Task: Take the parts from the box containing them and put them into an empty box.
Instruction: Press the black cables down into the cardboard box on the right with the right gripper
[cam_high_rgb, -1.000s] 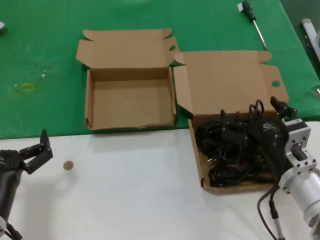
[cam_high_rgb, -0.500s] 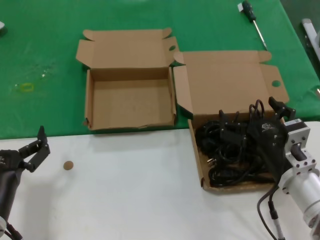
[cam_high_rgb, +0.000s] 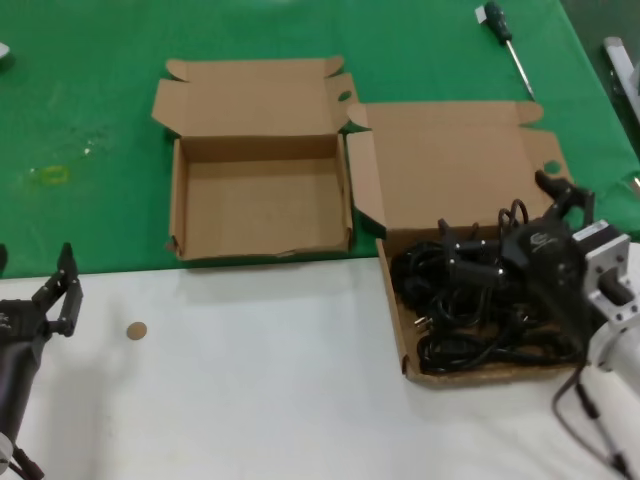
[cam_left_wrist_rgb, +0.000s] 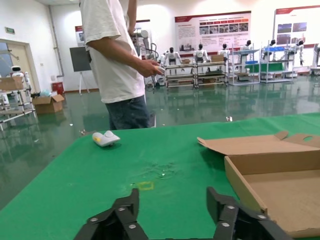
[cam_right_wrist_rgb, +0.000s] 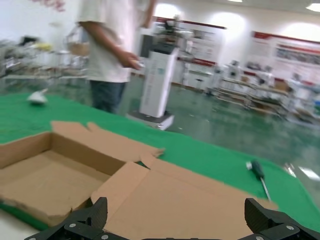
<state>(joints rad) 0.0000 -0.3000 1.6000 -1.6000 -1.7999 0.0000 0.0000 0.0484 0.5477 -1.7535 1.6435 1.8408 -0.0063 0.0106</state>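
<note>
- Right gripper (cam_high_rgb: 505, 240): over the far right part of the box containing them (cam_high_rgb: 400, 300), jaws spread wide and holding nothing; the parts (cam_high_rgb: 470, 305) lie directly beneath and toward the robot
- Left gripper (cam_high_rgb: 62, 290): well apart over the white table (cam_high_rgb: 280, 400), jaws open, empty
- The parts: a tangled black heap, no single long axis; an empty box (cam_high_rgb: 180, 215) lies to their left

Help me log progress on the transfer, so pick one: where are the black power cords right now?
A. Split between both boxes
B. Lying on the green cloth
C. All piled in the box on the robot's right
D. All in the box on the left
C: the power cords all lie tangled in the right-hand box, while the left box shows only bare cardboard inside.
</note>
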